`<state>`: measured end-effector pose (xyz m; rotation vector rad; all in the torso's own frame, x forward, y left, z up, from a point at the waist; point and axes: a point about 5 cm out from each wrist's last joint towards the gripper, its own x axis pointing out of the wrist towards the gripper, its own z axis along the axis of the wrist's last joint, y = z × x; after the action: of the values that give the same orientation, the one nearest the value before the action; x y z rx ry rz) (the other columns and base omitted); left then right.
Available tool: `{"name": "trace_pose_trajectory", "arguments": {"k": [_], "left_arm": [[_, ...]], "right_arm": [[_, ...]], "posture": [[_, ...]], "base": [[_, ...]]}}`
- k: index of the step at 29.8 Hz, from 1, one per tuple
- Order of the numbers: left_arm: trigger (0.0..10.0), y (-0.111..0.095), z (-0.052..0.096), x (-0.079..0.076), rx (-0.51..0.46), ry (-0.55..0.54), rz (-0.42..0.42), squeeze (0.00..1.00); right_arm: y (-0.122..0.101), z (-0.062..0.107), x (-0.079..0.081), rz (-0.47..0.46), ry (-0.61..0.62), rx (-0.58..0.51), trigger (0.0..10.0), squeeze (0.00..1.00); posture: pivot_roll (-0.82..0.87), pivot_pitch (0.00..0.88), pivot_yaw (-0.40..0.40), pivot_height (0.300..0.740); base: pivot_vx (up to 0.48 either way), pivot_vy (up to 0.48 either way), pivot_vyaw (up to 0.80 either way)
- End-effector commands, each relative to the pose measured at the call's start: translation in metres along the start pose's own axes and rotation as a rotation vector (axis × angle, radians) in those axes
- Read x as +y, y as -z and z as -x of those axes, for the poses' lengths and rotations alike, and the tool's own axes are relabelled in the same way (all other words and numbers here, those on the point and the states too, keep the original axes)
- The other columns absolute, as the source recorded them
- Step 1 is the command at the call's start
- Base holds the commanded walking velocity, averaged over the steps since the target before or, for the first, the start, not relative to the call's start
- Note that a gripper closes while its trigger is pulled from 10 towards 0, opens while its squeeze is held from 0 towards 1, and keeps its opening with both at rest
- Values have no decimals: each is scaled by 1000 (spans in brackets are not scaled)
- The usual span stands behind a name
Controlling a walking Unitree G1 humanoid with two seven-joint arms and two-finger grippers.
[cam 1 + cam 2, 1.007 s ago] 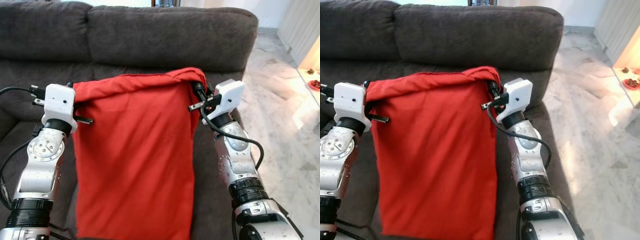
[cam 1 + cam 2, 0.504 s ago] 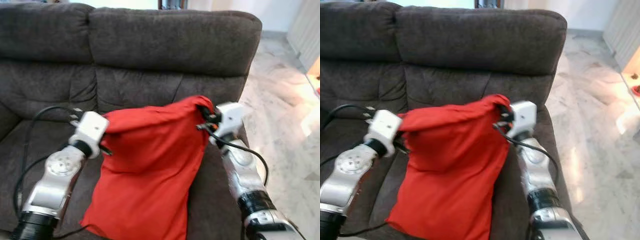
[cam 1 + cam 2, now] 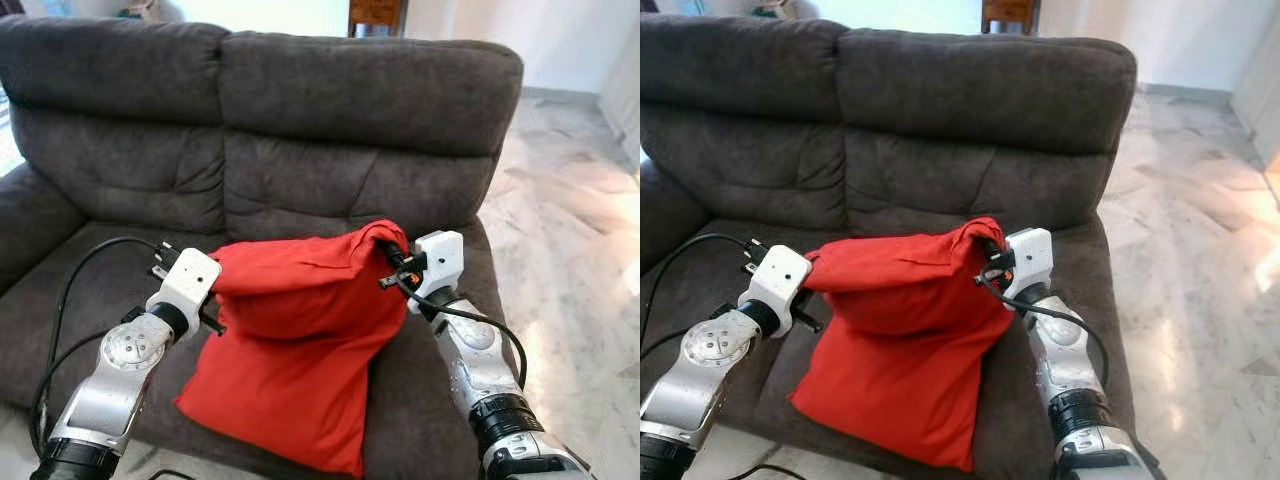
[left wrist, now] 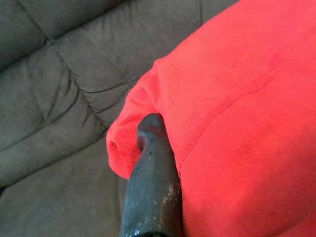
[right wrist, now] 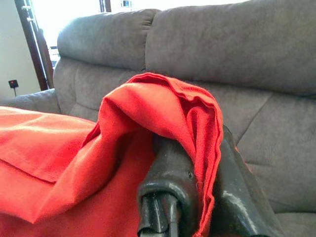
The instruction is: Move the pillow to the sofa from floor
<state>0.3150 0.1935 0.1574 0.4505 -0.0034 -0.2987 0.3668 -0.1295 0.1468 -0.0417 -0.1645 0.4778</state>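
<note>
The red pillow [image 3: 300, 340] lies slumped on the dark grey sofa's seat [image 3: 90, 280], its lower end reaching the seat's front edge. My left gripper [image 3: 216, 298] is shut on the pillow's top left corner; one black finger [image 4: 150, 182] presses against the red fabric [image 4: 237, 123]. My right gripper [image 3: 389, 262] is shut on the top right corner, where bunched fabric [image 5: 158, 108] is pinched between its two fingers [image 5: 168, 182]. Both corners are held a little above the seat, so the top edge hangs between the grippers.
The sofa's backrest [image 3: 350, 110] rises just behind the pillow, and a padded armrest [image 3: 25, 225] stands at the left. Pale marble floor [image 3: 580, 260] runs along the right of the sofa. A wooden piece of furniture [image 3: 375, 12] shows behind the backrest.
Both arms have moved forward and down with the pillow. It hung free in front of the sofa; now its lower part rests and folds on the seat. The camera view has also shifted.
</note>
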Motion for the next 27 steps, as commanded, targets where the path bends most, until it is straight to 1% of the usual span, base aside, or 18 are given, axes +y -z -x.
{"name": "trace_pose_trajectory", "arguments": {"k": [1,2,7,8,9,10,11,18,20,23,25,26,27], "left_arm": [[10000,-9,-1,3,-28,-1,-21,314],[10000,-9,-1,3,-27,-2,-22,298],[10000,-8,-2,3,-23,-8,-32,314],[10000,-7,-2,4,-21,-12,-29,435],[10000,-7,-2,4,-20,-16,-25,1000],[10000,-7,-2,5,-19,-18,-23,1000],[10000,-6,-2,5,-19,-22,-19,1000],[10000,-4,-2,1,-17,-5,-13,1000],[10000,-3,-2,-2,-13,3,-9,1000],[10000,-1,-3,-6,-9,14,-6,1000],[10000,0,-3,-9,-5,17,0,1000],[10000,1,-3,-9,-3,18,0,1000],[10000,1,-4,-10,0,20,-4,1000]], "right_arm": [[-5,-3,1,5,-13,-25,10000,0],[-5,-3,2,5,-15,-26,10000,0],[-5,-4,3,4,-22,-28,10000,0],[-5,-4,3,0,-25,-29,10000,0],[-5,-4,3,-6,-27,-31,10000,882],[-5,-4,3,-10,-28,-32,10000,882],[-5,-4,4,-12,-29,-33,10000,1000],[-1,-2,3,4,-23,-15,10000,1000],[0,-2,3,9,-18,-10,10000,973],[1,-1,3,3,-11,-11,10000,988],[2,-1,2,9,-7,-6,10000,980],[2,0,2,10,-6,-5,10000,937],[2,0,1,12,0,-2,10000,639]], "posture": [[144,129,13,740],[144,129,13,740],[143,126,13,740],[144,124,13,740],[142,124,13,740],[142,124,13,740],[142,123,13,740],[144,118,11,740],[144,118,11,740],[144,119,11,740],[141,119,12,740],[140,119,12,740],[141,119,12,740]], "base": [[0,0,0],[0,0,0],[0,0,0],[0,0,0],[0,0,0],[0,0,0],[0,0,0],[0,0,0],[0,0,0],[0,0,0],[0,0,0],[0,0,0],[0,0,0]]}}
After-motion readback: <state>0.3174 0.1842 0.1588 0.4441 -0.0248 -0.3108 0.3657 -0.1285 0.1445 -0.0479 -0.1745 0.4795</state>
